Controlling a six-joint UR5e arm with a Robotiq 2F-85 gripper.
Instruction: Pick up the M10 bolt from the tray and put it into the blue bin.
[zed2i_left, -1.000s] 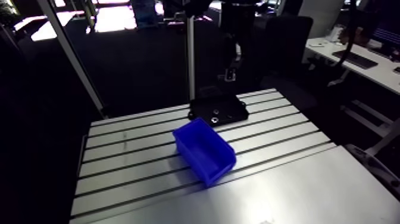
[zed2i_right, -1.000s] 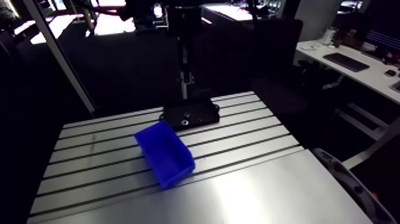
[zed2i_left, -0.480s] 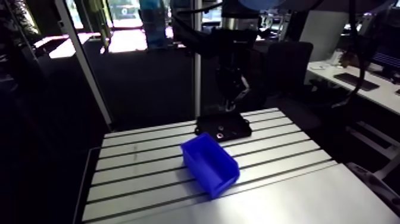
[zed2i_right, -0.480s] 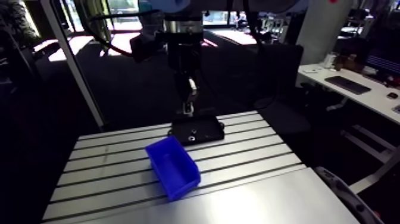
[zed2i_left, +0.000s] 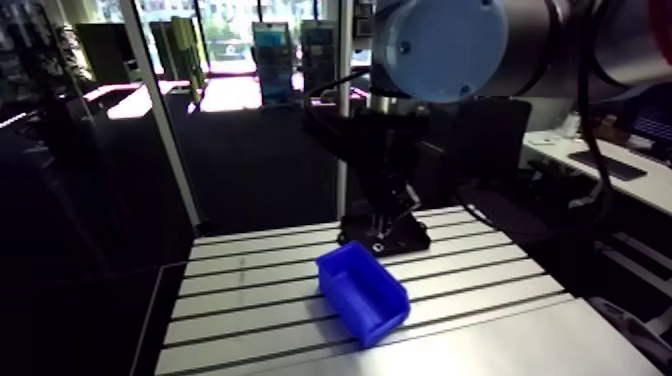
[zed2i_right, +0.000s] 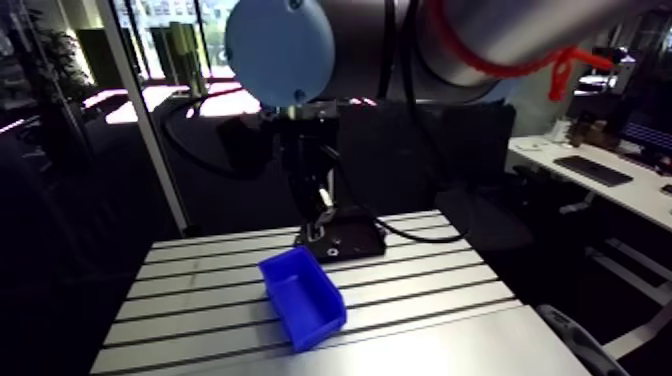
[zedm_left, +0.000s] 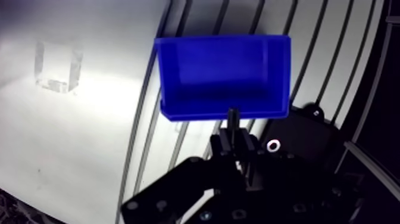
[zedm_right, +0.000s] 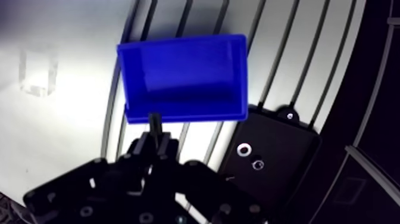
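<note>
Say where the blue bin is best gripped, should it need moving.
Probably by a long side wall of the blue bin, from straight above: it sits upright, top open, so the tool could pinch the thin wall. The tool is shut on what looks like the bolt.

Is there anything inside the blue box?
No, the wrist view looks straight down into the blue box and shows only its bare blue floor and walls.

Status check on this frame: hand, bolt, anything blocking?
Hand shut on bolt. Blue bin just ahead, empty. Black tray beside it; nothing in the way.
</note>
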